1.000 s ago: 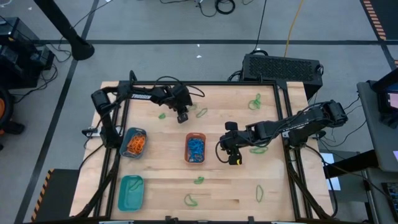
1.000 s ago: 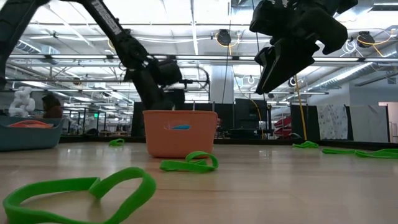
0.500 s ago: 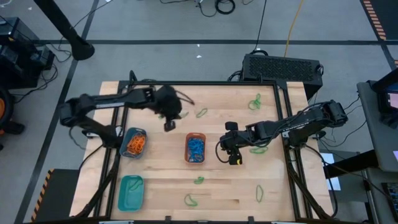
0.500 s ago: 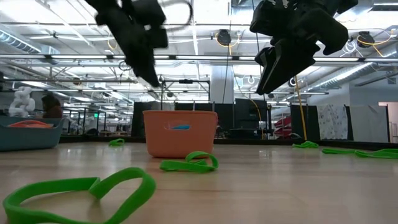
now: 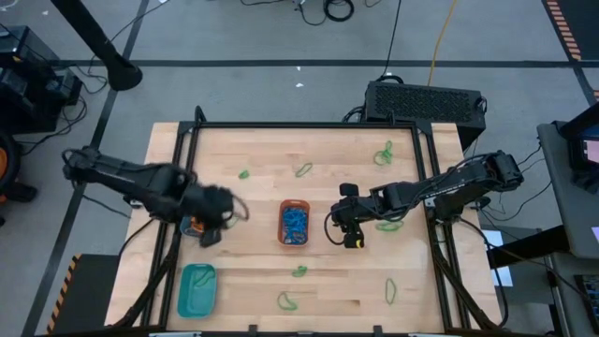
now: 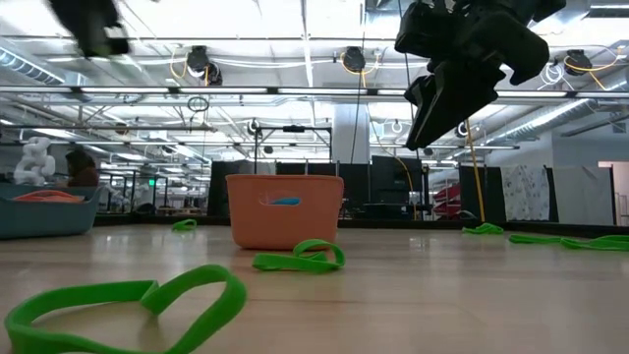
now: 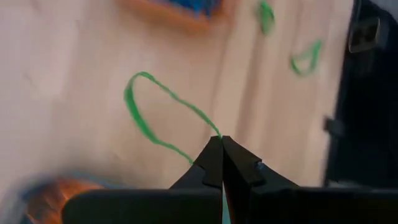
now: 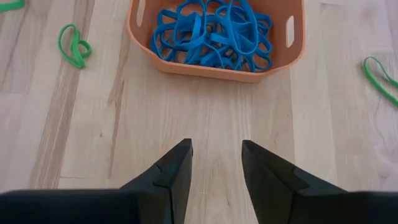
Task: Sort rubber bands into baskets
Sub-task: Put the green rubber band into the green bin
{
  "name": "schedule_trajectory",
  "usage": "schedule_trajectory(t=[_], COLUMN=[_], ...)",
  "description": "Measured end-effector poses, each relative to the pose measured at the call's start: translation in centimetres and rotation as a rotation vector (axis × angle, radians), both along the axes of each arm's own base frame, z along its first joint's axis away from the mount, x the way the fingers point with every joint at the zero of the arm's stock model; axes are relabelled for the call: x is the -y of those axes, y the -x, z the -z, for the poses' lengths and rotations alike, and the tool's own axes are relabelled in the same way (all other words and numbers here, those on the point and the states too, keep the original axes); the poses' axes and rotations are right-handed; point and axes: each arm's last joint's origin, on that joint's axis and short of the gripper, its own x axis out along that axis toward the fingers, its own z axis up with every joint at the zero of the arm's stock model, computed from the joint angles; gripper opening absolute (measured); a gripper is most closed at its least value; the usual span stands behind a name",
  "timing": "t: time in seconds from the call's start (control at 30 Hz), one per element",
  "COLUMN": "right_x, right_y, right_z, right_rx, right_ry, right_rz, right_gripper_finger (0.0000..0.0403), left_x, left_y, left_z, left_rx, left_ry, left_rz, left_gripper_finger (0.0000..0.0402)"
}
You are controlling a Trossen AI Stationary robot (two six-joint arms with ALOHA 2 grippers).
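Table (image 5: pixel 253 290): pale wood top inside a black frame, seen from above.

Teal rectangular basket (image 5: pixel 197 289): at 7 o'clock on the table, near the front left corner.

Orange basket (image 5: pixel 294 223): table centre, filled with blue rubber bands (image 8: pixel 214 37).

Rectangular blue-teal basket (image 5: pixel 194 225): at 9 o'clock, holding orange rubber bands (image 7: pixel 59 196); mostly hidden under the left arm.

Left claw (image 5: pixel 211 234): above the blue-teal basket's right edge, fingers pinched shut on a green rubber band (image 7: pixel 155 118) that hangs out as a loop from the tips.

Right claw (image 5: pixel 355 241): just right of the orange basket, raised off the table, fingers parted with nothing between them.

Loose green rubber bands: at 12 o'clock (image 5: pixel 303 169), at 11 o'clock (image 5: pixel 243 174), at 1 o'clock (image 5: pixel 385 153), at 6 o'clock (image 5: pixel 299 271) and (image 5: pixel 286 301), at 5 o'clock (image 5: pixel 390 291).
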Motion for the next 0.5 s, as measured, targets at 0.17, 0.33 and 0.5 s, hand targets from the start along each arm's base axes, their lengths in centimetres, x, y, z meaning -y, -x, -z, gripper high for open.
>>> schedule_trajectory(t=[0.17,0.33,0.5], right_x=[-0.1,-0.2,-0.1], right_y=[-0.1,-0.1,-0.1], right_z=[0.0,-0.1,-0.1], right_rx=[0.008,0.010,0.015], right_ry=[-0.002,0.006,0.045], right_rz=[-0.003,-0.016,-0.068], right_gripper_finger=[0.0132,0.0132,0.0132], left_x=[3.7,6.4,8.2], left_y=[2.0,3.3,4.3], left_z=[0.2,1.2,2.2], left_rx=[-0.111,-0.195,-0.273], left_ry=[0.054,0.089,0.097], left_rz=[-0.017,-0.027,-0.105], left_gripper_finger=[0.0000,0.0000,0.0000])
